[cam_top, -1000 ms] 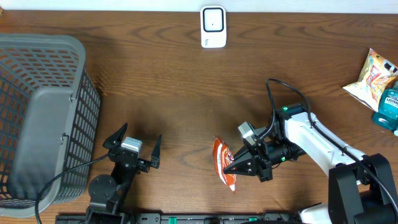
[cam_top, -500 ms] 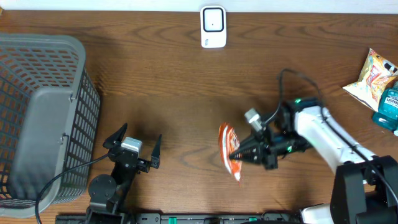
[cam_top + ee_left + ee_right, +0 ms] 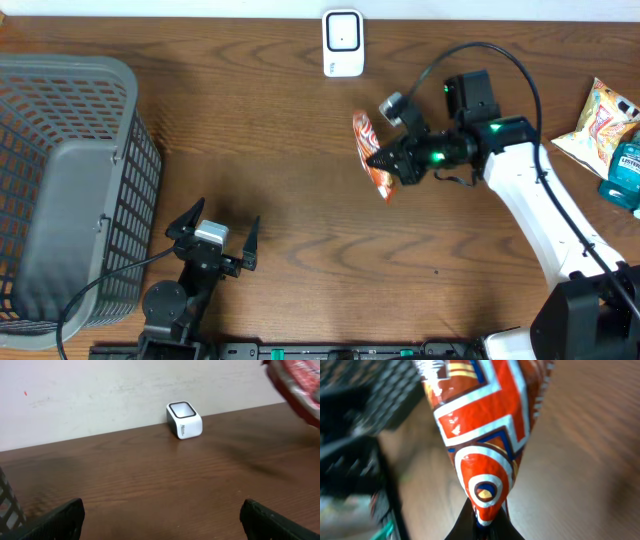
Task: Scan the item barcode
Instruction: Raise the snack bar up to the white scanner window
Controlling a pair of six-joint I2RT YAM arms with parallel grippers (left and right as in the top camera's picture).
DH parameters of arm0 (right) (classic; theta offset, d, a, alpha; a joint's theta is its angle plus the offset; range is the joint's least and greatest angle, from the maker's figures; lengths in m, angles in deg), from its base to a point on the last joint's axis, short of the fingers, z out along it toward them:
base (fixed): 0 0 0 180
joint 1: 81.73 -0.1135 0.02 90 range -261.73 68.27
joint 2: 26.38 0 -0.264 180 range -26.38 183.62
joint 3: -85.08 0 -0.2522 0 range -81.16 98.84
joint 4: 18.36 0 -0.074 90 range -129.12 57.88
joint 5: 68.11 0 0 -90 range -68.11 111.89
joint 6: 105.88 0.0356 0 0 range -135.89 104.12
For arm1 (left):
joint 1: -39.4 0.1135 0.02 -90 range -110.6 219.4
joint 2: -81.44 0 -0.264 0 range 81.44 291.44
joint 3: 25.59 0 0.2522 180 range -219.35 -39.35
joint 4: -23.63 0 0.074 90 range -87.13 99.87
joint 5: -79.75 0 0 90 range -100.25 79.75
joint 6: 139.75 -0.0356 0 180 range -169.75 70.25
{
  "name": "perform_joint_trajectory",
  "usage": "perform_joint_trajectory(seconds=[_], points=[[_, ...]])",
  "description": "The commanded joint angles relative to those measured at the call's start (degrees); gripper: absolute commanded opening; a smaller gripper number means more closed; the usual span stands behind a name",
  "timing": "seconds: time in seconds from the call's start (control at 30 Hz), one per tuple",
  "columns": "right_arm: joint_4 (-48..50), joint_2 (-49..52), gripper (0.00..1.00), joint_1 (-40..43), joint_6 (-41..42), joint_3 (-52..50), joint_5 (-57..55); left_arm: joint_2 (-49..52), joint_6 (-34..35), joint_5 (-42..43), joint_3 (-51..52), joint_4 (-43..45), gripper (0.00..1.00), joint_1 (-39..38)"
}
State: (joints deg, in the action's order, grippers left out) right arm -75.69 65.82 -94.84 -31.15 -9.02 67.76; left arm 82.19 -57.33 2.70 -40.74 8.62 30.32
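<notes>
My right gripper [image 3: 382, 159] is shut on the edge of an orange and red snack packet [image 3: 369, 152], held above the table a little below and right of the white barcode scanner [image 3: 343, 43]. In the right wrist view the packet [image 3: 487, 435] fills the frame, pinched at its lower end between my fingertips [image 3: 485, 527]. My left gripper [image 3: 212, 228] rests near the front left, open, nothing between its fingers. Its wrist view shows the scanner [image 3: 184, 420] against the back wall and the packet's edge [image 3: 295, 387] at top right.
A grey mesh basket [image 3: 60, 190] stands at the left side of the table. A yellow snack bag [image 3: 600, 125] and a blue bottle [image 3: 625, 175] lie at the right edge.
My right arm has carried the packet from above the front middle of the table back toward the scanner. The left arm has not moved.
</notes>
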Motion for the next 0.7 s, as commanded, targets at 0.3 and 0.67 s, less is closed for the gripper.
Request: perform_joint_trajectory(seconds=[0.3, 0.67], points=[[0.87, 18.14, 0.01, -2.01, 22.80, 23.10, -21.70, -0.11, -0.55, 0.26, 1.07, -1.73, 0.99, -0.17], [-10.32, 48.50, 0.01, -2.73, 25.14, 66.62, -26.84, -0.11, -0.55, 0.26, 1.07, -1.73, 0.99, -0.17]])
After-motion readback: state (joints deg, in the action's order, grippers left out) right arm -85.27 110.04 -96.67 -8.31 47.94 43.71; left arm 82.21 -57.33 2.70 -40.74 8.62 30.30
